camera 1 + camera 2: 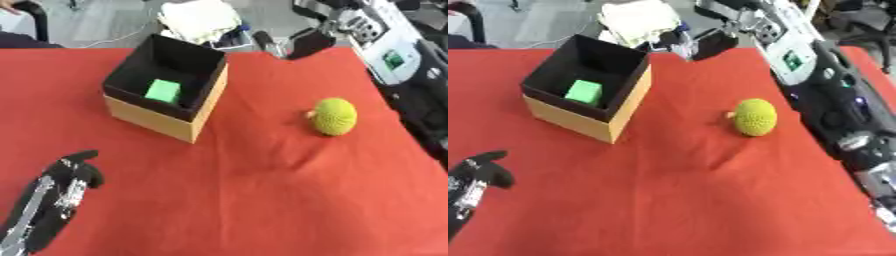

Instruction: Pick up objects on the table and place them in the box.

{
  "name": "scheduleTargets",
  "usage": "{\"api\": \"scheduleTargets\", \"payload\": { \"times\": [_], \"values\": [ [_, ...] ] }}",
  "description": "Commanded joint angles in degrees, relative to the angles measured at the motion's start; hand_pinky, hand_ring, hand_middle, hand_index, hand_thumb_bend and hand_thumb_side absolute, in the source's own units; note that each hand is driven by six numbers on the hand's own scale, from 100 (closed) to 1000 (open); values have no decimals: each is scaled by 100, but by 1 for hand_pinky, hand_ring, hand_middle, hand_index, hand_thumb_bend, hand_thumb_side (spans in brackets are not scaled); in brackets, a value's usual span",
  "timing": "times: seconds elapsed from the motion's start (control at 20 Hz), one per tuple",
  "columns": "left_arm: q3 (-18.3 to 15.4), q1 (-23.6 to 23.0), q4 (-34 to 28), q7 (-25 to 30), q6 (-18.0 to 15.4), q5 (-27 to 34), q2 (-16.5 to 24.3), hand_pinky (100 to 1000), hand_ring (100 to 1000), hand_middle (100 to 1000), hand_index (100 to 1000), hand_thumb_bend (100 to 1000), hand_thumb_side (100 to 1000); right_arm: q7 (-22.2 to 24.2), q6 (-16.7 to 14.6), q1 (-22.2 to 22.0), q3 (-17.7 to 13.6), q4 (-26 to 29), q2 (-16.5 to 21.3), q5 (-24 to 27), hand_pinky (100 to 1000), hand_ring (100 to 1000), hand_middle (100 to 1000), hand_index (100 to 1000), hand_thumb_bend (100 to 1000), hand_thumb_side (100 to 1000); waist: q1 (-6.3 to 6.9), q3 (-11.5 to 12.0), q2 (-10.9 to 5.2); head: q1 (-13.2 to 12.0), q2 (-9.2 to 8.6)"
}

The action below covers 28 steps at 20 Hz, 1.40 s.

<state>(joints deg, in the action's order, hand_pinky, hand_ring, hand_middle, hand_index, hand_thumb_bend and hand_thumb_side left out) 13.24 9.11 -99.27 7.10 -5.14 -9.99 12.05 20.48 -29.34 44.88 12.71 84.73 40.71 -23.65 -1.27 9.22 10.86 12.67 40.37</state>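
With a green block already inside the box at the far left of the red table, the right hand, held high at the far edge with finger state unreadable, should descend over the knobbly yellow-green ball lying right of the box, while the left hand rests empty, fingers relaxed, near left.

No text, number, label or brand can be read anywhere. The only candidate is a small green panel on the white, silver-jointed forearm of the robot's right arm at the far right edge of the red tablecloth; it shows as a green patch, and any marks on it are too blurred to make out.
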Motion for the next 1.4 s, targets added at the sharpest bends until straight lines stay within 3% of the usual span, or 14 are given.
{"api": "scheduleTargets", "payload": {
  "times": [0.05,0.3,0.55,0.85,1.4],
  "values": [
    [-70,6,-62,-56,-2,-30,131,605,578,518,824,100,778,147,177,-299,-224,578,486,287,873,942,982,997,100,357,-10,-34,-113,0,47],
    [-100,-20,-59,-90,-1,-43,140,605,579,518,824,100,778,199,421,-1120,-460,758,707,319,860,930,969,994,100,453,-24,-101,-125,-1,39],
    [-107,-17,-63,-99,-1,-42,140,605,579,519,824,100,777,189,566,-1593,-558,395,738,68,853,927,964,990,100,576,-21,-117,-129,15,-8],
    [-105,-7,-65,-94,-2,-42,131,605,580,519,824,100,775,180,615,-1676,-578,-573,546,-369,850,926,962,987,100,704,15,-110,-132,27,-19],
    [-102,-1,-65,-89,0,-40,126,606,581,519,825,100,774,-85,526,-1550,-660,-1941,301,-1366,857,937,972,984,100,780,62,-129,-148,72,-43]
  ]
}}
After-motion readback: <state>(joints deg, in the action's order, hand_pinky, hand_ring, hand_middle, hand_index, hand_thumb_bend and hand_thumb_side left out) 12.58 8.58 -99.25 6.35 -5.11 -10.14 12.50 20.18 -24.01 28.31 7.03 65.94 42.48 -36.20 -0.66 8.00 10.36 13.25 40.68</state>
